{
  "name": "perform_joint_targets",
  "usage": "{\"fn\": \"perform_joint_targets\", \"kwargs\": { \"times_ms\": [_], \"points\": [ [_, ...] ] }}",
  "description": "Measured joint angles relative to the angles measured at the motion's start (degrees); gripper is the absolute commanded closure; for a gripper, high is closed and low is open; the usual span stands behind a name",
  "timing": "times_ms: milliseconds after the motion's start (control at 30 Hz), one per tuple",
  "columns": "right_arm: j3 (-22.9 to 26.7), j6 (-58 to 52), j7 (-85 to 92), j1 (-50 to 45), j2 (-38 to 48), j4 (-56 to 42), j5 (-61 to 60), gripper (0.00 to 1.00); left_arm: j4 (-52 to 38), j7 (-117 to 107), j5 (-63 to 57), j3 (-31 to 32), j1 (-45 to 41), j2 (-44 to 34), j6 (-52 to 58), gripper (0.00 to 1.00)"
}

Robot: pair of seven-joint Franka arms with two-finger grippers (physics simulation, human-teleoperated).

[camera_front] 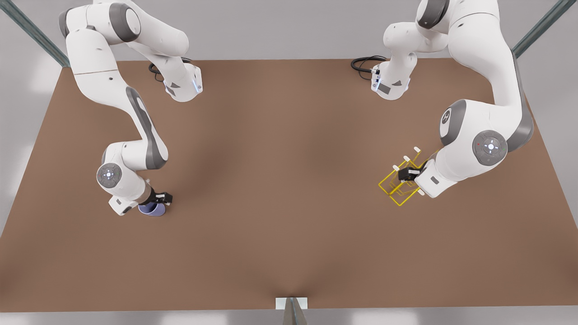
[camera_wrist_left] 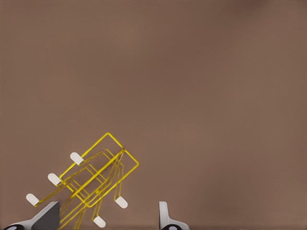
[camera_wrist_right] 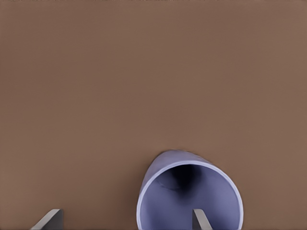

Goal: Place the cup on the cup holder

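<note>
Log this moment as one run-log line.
left claw: open over cup holder | right claw: open, one finger inside cup | cup not on holder

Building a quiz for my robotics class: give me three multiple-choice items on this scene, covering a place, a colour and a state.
1. The cup lies on the front view's: A left, B right, C middle.
2. The rack's wire is: A red, B yellow, C black.
3. The right hand is: A shut on the rack, B shut and empty, C open at the cup.

A: the cup sits under the right hand, far from the rack, where the left hand hangs open.
B: the wire is yellow with white tips.
C: its fingers are apart, one inside the cup.
</note>
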State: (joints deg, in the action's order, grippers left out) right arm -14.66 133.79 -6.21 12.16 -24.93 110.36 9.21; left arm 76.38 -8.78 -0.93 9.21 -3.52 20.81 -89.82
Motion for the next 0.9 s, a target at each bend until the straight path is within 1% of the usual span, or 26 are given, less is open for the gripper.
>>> {"fn": "perform_joint_targets", "kwargs": {
  "times_ms": [267, 300, 333, 367, 733, 900],
  "points": [
    [0.08, 3.28, 0.0, 0.88, -4.22, 0.39, 0.09, 0.0, -0.05, -0.06, -0.04, -0.05, 0.2, 0.65, -0.09, 0.0],
    [0.08, 3.64, 0.0, 0.8, -4.59, 0.37, 0.22, 0.05, -0.06, -0.06, -0.05, -0.12, 0.37, 0.8, -0.09, 0.0],
    [0.08, 4.0, 0.01, 0.78, -4.98, 0.35, 0.33, 0.34, -0.08, -0.06, -0.06, -0.18, 0.41, 0.75, -0.08, 0.0],
    [0.08, 4.33, 0.03, 0.87, -5.14, 0.35, 0.41, 0.78, -0.12, -0.06, -0.07, -0.22, 0.43, 0.61, -0.07, 0.0],
    [0.07, 4.89, 1.31, 1.17, -4.31, 0.58, 0.21, 0.79, -0.17, -0.11, -0.72, 0.01, 0.1, 0.1, 0.0, 0.0],
    [0.05, 2.65, 1.47, 0.72, -0.23, 0.49, 0.4, 0.79, -0.77, -0.13, -1.27, -0.04, -0.53, 0.15, 0.01, 0.0]
  ]
}}
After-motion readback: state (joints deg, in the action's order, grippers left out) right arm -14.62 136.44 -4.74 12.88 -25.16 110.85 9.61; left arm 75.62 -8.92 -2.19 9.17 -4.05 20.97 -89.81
